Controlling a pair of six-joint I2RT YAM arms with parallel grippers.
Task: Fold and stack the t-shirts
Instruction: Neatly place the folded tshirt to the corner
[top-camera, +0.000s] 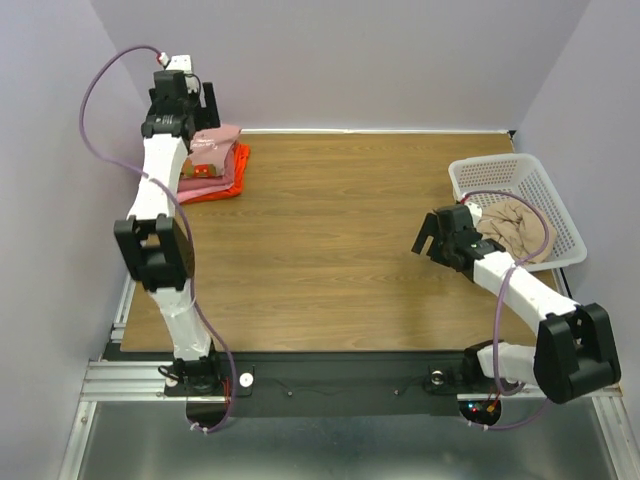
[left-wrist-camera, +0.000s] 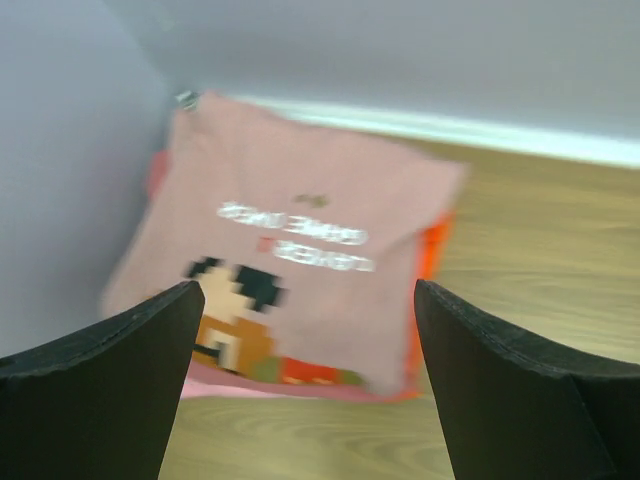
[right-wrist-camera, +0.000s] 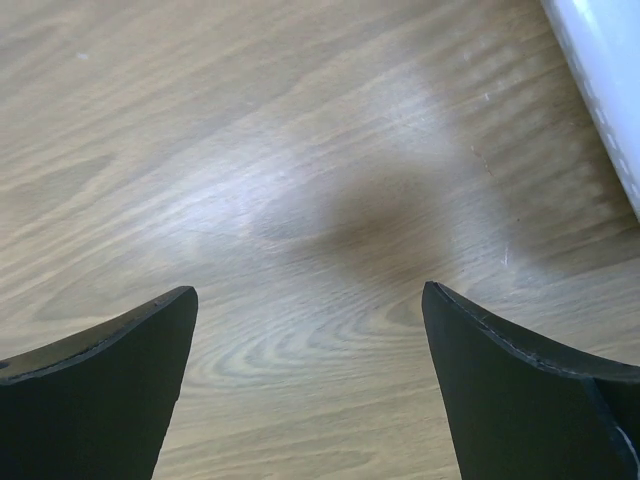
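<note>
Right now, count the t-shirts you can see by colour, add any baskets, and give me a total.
Dusty-pink t-shirt: 1
Orange-red t-shirt: 1
Beige t-shirt: 1
White basket: 1
Total: 4 in view; more shirts may lie hidden under the folded ones.

Blurred, unreadable white text (left-wrist-camera: 295, 235) across the folded dusty-pink t-shirt (left-wrist-camera: 330, 180)
</note>
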